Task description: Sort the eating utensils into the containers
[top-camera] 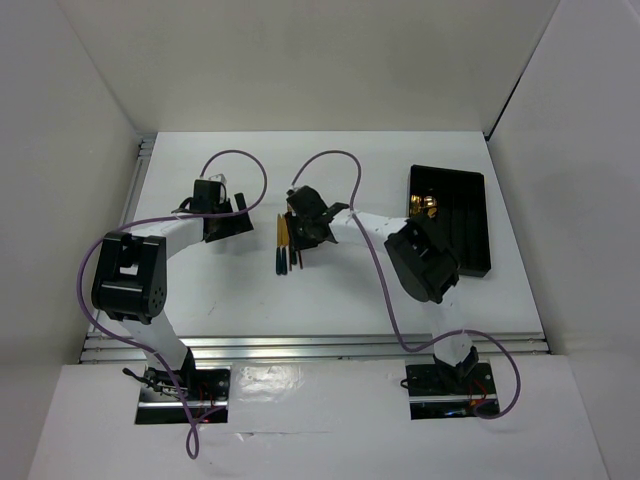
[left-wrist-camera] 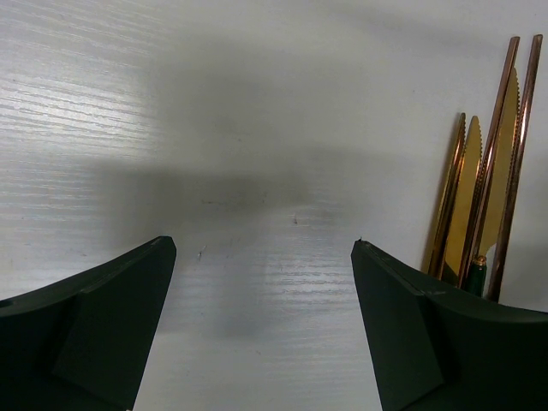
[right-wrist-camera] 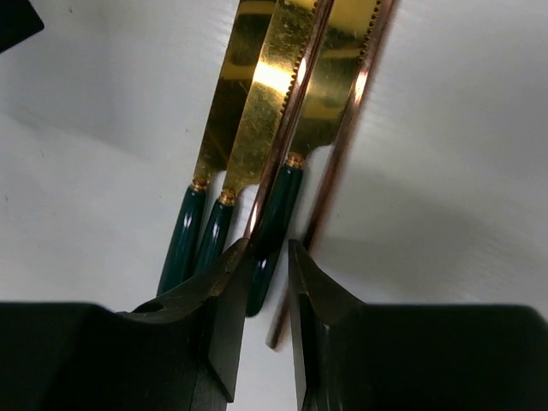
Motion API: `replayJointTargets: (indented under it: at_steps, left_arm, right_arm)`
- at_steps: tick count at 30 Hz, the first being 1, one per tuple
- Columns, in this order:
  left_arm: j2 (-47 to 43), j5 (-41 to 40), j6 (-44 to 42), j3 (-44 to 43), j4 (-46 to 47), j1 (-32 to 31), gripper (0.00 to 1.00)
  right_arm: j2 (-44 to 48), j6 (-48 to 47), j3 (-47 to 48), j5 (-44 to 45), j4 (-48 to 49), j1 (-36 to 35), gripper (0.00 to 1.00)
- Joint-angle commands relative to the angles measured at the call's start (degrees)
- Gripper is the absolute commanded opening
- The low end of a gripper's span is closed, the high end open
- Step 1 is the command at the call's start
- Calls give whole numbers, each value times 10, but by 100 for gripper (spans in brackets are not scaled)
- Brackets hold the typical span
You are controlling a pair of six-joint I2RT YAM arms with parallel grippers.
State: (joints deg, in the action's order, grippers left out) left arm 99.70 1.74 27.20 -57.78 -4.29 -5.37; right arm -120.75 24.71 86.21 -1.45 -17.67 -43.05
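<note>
1. The right end effector [right-wrist-camera: 267, 247] is narrowed onto the teal handle of one knife [right-wrist-camera: 276, 201]. It is about to grip near the handle's end, probably to lift the knife clear of the pile.
2. Two more knives [right-wrist-camera: 224, 128] and copper chopsticks [right-wrist-camera: 341, 158] lie packed alongside on the white counter [top-camera: 350, 300], so a chopstick may come up too.
3. The left end effector [left-wrist-camera: 265, 248] is spread wide over bare counter beside the pile, holding nothing.
4. The black tray [top-camera: 470, 225] sits well apart, far right, with something gold [top-camera: 425, 205] inside that is too small to identify.
5. The tray dividers are unclear.
</note>
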Motion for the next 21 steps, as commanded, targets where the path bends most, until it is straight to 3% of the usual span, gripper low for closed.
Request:
replayJointTargets:
  at_steps: [1, 21]
  left_arm:
    - [-16, -3, 0, -10, 7, 4, 99]
    - [-16, 2, 0, -10, 7, 4, 99]
  right_arm:
    - [-15, 9, 36, 4, 5, -6, 32]
    - [-75, 9, 83, 124, -92, -12, 31]
